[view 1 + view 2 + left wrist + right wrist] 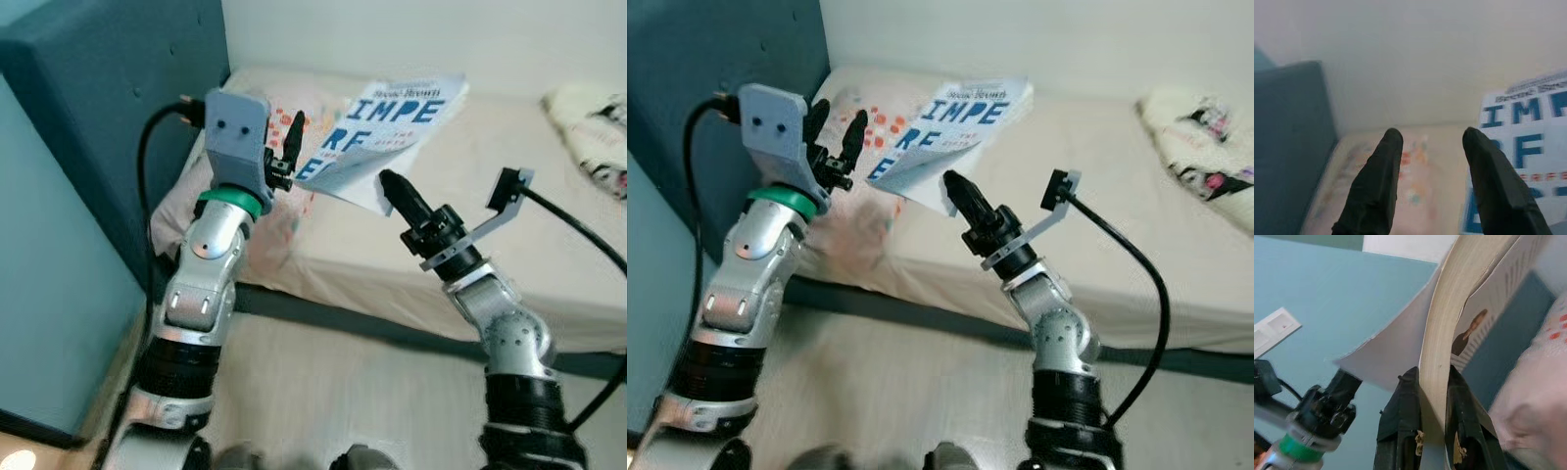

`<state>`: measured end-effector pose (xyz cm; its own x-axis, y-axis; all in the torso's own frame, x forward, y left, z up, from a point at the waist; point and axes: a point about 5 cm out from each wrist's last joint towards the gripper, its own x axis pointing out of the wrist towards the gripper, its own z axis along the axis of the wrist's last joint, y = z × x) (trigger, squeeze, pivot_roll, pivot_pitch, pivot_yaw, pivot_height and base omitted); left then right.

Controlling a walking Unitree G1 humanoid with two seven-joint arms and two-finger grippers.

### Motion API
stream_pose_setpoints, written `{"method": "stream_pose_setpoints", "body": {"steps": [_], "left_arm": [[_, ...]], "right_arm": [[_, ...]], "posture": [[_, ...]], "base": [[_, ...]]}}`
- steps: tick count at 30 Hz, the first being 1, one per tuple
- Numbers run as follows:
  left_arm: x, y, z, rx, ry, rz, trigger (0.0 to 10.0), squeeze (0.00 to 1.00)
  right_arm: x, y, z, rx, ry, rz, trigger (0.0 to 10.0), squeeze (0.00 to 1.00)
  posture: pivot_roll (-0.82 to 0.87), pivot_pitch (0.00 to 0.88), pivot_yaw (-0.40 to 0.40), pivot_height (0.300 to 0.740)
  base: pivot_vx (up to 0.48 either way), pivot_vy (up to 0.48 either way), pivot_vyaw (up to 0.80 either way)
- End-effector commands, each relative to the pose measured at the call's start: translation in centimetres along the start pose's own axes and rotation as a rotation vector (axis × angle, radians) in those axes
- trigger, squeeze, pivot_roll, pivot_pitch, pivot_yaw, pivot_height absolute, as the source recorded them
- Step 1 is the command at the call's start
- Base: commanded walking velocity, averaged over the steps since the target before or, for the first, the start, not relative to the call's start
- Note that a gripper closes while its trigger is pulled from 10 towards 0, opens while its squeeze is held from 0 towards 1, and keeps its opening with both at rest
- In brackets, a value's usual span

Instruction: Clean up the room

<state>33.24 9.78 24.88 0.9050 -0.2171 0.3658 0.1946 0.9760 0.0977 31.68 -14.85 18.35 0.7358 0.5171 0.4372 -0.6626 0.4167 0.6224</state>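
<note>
A white book [392,132] with large blue letters on its cover hangs tilted above the bed [460,235]. My right gripper [387,186] is shut on the book's lower corner; in the right wrist view the two black fingers [1400,426] clamp the page block [1442,362]. My left gripper [290,147] is raised beside the book's left edge, open with nothing between its fingers [1376,181]. The book [1528,142] lies just to one side of it in the left wrist view.
A pale pillow with orange dots [279,211] lies at the head of the bed under the left gripper. A dark blue headboard [108,108] stands on the left. A white soft toy or bundle [593,132] rests at the bed's far right. Tan floor [333,392] lies below.
</note>
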Motion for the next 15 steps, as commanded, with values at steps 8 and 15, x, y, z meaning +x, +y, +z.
{"method": "stream_pose_setpoints", "body": {"steps": [8,15], "left_arm": [[-0.12,-0.44,-0.07,0.011,-0.006,-0.017,10.0,0.00],[-0.20,-0.64,0.00,0.027,-0.021,-0.030,10.0,0.00]], "right_arm": [[0.15,0.37,0.37,-0.011,-0.016,0.027,10.0,0.00],[0.12,0.32,0.35,-0.011,-0.014,0.025,10.0,0.00]], "posture": [[-0.03,0.000,0.014,0.715],[-0.03,0.000,0.013,0.715]], "base": [[0.000,0.200,0.00],[0.000,-0.441,0.00]]}}
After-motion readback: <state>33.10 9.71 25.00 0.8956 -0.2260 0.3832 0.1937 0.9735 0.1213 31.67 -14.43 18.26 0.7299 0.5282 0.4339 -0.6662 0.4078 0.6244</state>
